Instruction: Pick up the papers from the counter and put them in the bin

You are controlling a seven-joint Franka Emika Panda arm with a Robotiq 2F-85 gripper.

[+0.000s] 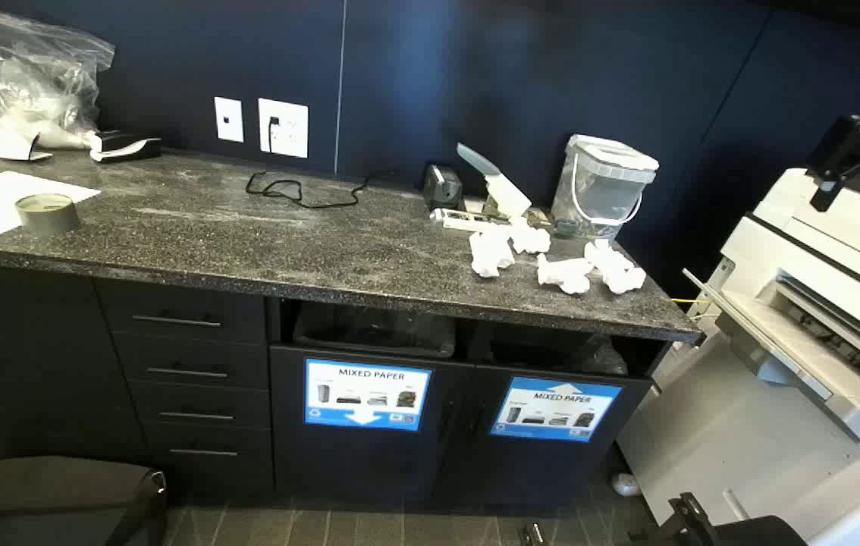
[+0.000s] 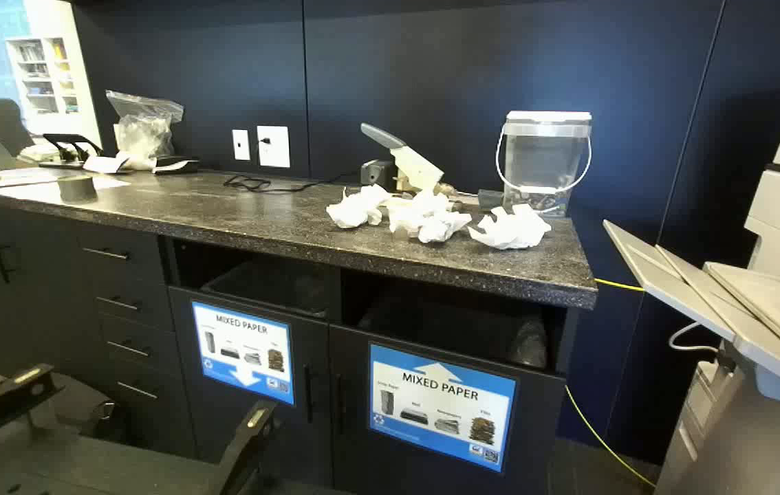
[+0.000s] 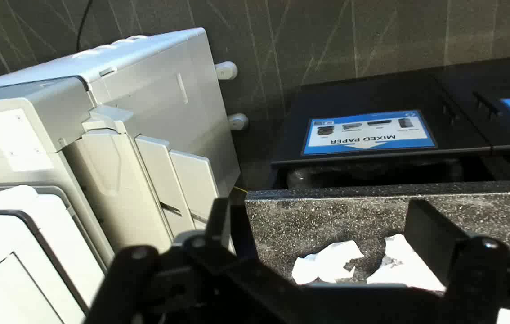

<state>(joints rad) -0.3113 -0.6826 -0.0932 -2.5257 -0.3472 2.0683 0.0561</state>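
Observation:
Several crumpled white papers [image 1: 492, 252] lie in a loose cluster near the right end of the dark speckled counter [image 1: 233, 243], and appear in both exterior views. Under that end, two dark cabinet compartments carry MIXED PAPER signs; the bin [image 2: 355, 426] nearest the counter's end has a wide slot beneath the overhang. In the wrist view my gripper [image 3: 318, 213] stands open, its fingers [image 3: 432, 238] wide apart with nothing gripped. Beyond them, lower down, a paper [image 3: 327, 262] rests on the counter, and another is partly covered by a finger. In an exterior view the gripper [image 1: 824, 186] hangs above the printer.
Behind the papers stand a translucent bucket [image 1: 603, 189], a tilted cleaver-shaped object [image 2: 412, 161] and a small black box [image 1: 443, 187]. A cable [image 1: 301, 193], tape roll [image 1: 47, 214] and plastic bag [image 1: 43, 91] lie leftward. A large printer [image 3: 147, 112] stands beside the counter's end.

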